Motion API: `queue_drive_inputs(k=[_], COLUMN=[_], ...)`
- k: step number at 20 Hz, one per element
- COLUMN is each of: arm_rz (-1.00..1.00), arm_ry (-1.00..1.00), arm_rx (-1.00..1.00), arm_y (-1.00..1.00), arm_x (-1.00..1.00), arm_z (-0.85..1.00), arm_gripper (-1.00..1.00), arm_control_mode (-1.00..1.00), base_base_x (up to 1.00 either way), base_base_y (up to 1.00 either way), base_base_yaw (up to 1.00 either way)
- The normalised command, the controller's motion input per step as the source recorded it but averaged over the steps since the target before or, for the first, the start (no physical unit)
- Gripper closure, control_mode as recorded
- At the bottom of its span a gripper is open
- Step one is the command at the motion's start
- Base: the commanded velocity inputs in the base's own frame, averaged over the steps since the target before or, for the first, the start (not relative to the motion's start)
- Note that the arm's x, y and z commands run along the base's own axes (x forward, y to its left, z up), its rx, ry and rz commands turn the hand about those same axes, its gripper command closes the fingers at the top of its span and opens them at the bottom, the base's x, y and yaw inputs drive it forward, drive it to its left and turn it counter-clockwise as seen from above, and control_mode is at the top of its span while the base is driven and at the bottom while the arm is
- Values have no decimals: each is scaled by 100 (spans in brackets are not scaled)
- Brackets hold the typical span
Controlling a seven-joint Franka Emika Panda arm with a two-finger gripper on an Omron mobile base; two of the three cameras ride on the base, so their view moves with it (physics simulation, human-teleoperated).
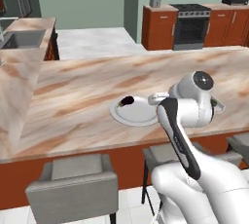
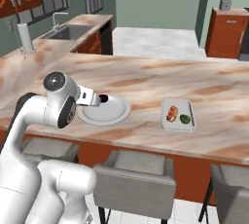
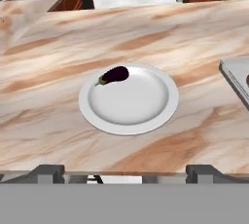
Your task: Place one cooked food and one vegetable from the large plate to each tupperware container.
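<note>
Plate first: the large plate (image 3: 129, 99) is round, flat and white with a wide pale-grey rim, and it lies on the marbled tan-and-cream counter (image 3: 58, 86) close to the counter's near edge. On the plate one dark purple eggplant (image 3: 115, 75) with a small green stem rests at the far-left rim, its stem end toward the rim; the rest of the plate's face is bare. To the right of the plate, apart from it on the same counter, sits a tupperware container (image 2: 178, 115), a shallow pale tray with rounded corners, holding a reddish-brown sausage in a bun (image 2: 171, 113) and, just beside that, a small dark green vegetable (image 2: 185, 119); what kind of vegetable it is I cannot tell. The gripper (image 3: 124, 175) hangs on the near side of the plate, above the counter's edge, with its jaws spread wide and nothing between them. In the left base view the white arm (image 1: 187, 121) covers the right part of the plate and most of the tray. Below the plate, against the counter's front, stand grey stools (image 2: 133, 177). Far beyond the plate a steel sink (image 2: 68, 32) is set in the side counter on the left, and a black oven (image 1: 191, 27) stands among red-brown cabinets (image 1: 158, 28) against the back wall.
</note>
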Motion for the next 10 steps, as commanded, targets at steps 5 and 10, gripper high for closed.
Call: queue_drive_inputs(k=[5,10], arm_rz=[0,0], arm_ry=[0,8], arm_rx=[0,0], arm_y=[0,25], arm_x=[0,40], arm_z=[0,0], arm_gripper=[-100,-100], arm_control_mode=[100,-100], base_base_x=[100,60], base_base_y=[50,40], base_base_yaw=[-1,0])
